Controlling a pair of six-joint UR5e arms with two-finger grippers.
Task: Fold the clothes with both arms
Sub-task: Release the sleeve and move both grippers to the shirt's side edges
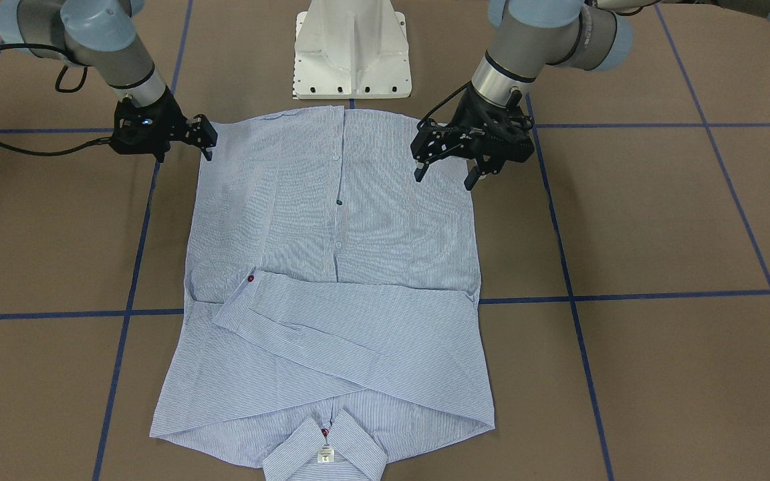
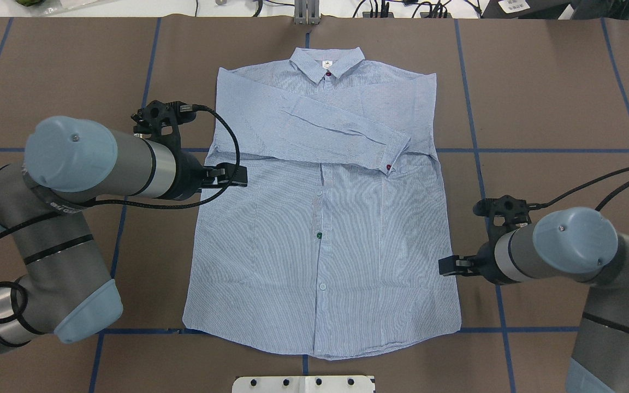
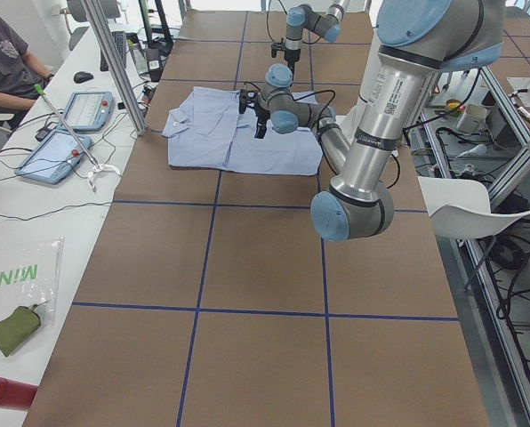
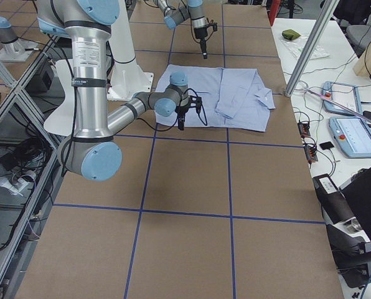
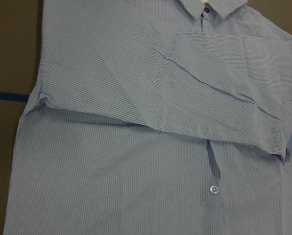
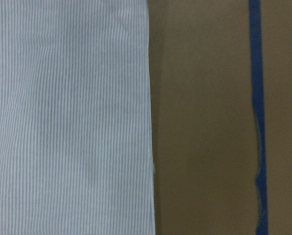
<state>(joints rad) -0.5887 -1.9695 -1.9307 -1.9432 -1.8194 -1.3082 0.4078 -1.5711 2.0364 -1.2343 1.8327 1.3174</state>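
Light-blue shirt [image 2: 320,218] flat; left end effector [image 1: 445,180], right end effector [image 1: 184,158] both released

1. Clock read in the overhead view, 12 = far side from the robot.
2. Shirt [image 2: 320,218] flat on the table [image 2: 538,109], mid-table; collar [image 2: 326,64] at 12, hem [image 2: 320,349] at 6.
3. Sleeves [image 2: 342,123] folded across the chest, one over the other; top sleeve's cuff [image 2: 399,153] ends toward 3.
4. Left gripper [image 1: 445,175] at the shirt's 10 o'clock side edge, just below the sleeve fold.
5. Right gripper [image 2: 448,266] at the side edge between 3 and 4.
6. Pedestal base [image 2: 303,383] at 6, just beyond the hem.
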